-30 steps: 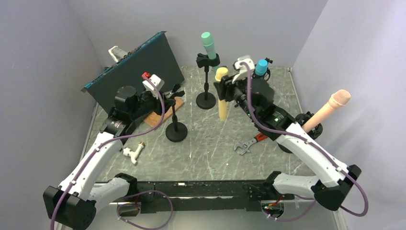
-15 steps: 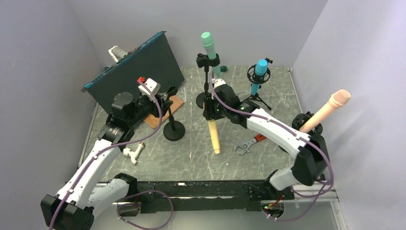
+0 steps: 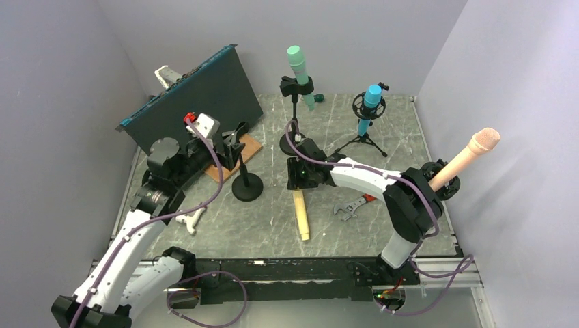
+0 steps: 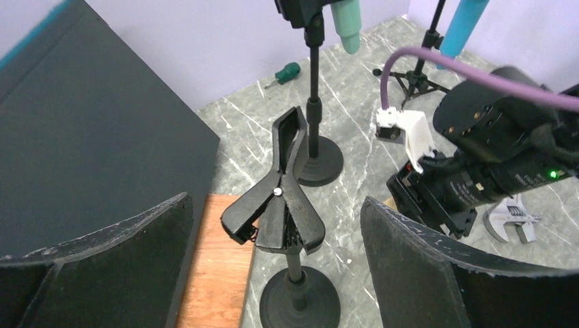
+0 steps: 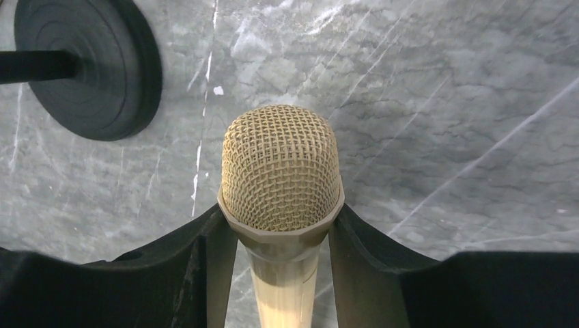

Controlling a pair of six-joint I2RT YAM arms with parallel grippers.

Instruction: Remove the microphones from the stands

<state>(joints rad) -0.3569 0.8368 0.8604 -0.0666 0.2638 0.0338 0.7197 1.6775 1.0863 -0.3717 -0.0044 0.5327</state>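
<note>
With the left tool [image 4: 272, 236] spread open near the empty stand clip [image 4: 276, 205], our right tool [image 3: 298, 186] grasps the beige microphone [image 3: 300, 217] low over the tabletop [image 3: 399, 130]; we judge set-down and release come next.

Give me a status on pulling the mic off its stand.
Done: the stand's clip is empty. In hand: the right gripper clamps the tan microphone below its mesh head. Left: set it down and release. The left gripper stands open around the clip.
</note>
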